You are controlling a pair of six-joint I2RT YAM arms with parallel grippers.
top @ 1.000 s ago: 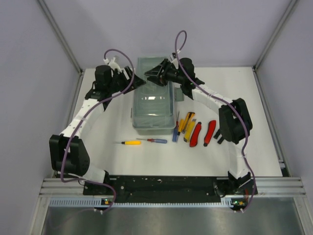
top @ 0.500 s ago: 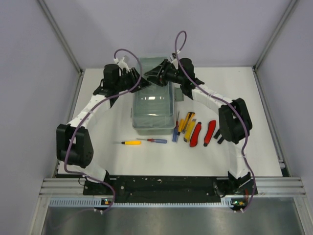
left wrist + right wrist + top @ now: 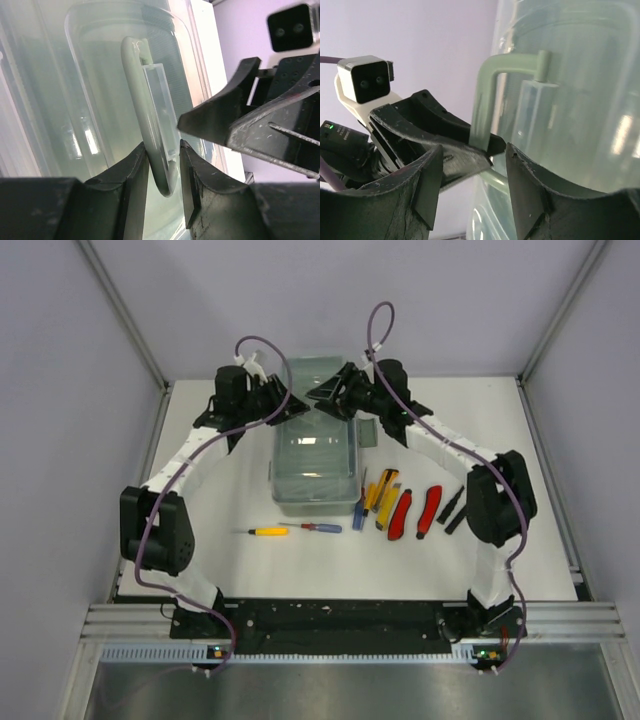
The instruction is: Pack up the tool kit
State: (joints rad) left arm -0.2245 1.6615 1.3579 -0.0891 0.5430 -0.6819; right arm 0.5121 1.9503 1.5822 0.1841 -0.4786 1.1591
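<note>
The toolbox (image 3: pixel 316 465) sits closed at the middle-back of the table (image 3: pixel 520 440), with its long axis running from the arms' bases toward the far wall. Both wrists meet over its far end. The coming move seems to turn on the handle (image 3: pixel 150 125), which stands up from the translucent lid. It lies directly between the fingers of the left gripper (image 3: pixel 290 405), which come in from the box's left side and pinch its thin green bar. The right gripper (image 3: pixel 325 395) reaches in from the right and hangs just beside the same handle with its jaws spread and nothing between them. The left arm is therefore the one placed to lift or swing the handle. The loose tools are all well apart from both grippers: the yellow screwdriver (image 3: pixel 267 531), the blue screwdriver (image 3: pixel 312 527), and the utility knives (image 3: pixel 385 495), including the two red ones (image 3: pixel 415 512). Compared with a second ago, the left gripper has moved in from off the box's left edge and narrowed onto the handle. The right elbow has swung outward, uncovering dark tools (image 3: pixel 455 508) beside the red knives.
</note>
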